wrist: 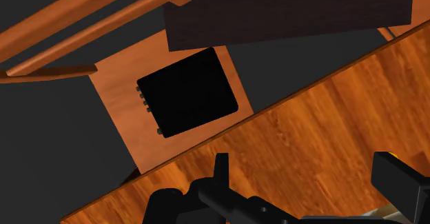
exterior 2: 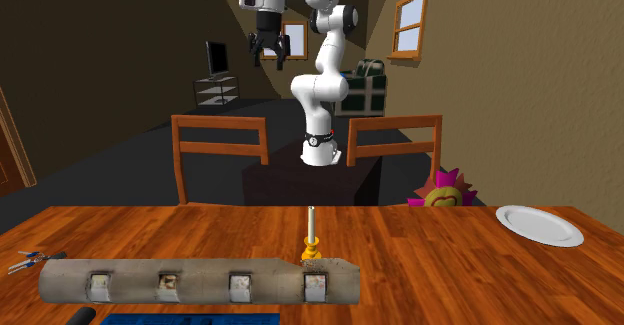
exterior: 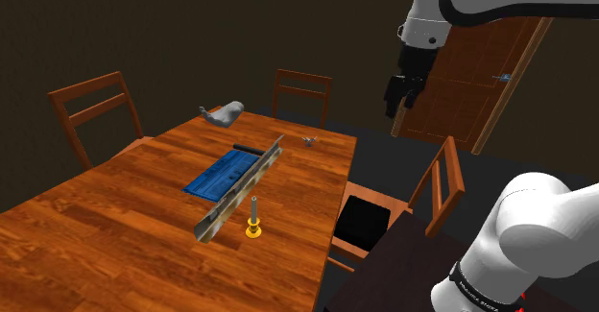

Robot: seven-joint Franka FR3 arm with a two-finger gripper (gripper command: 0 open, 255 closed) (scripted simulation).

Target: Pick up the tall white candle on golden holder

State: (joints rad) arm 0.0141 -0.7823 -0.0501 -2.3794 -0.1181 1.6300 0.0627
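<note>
The second exterior view faces the arm across the table.

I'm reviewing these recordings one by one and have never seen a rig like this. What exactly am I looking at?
This is a white robot arm on a stand beside a wooden table. One picture looks over the arm's shoulder, one faces it across the table, and one looks down from its hand. Its black tool hangs high near the table's edge, open and holding nothing. On the table a thin white candle stands in a yellow holder, next to a long grey tray. There is also a blue mat and a white plate.
</note>
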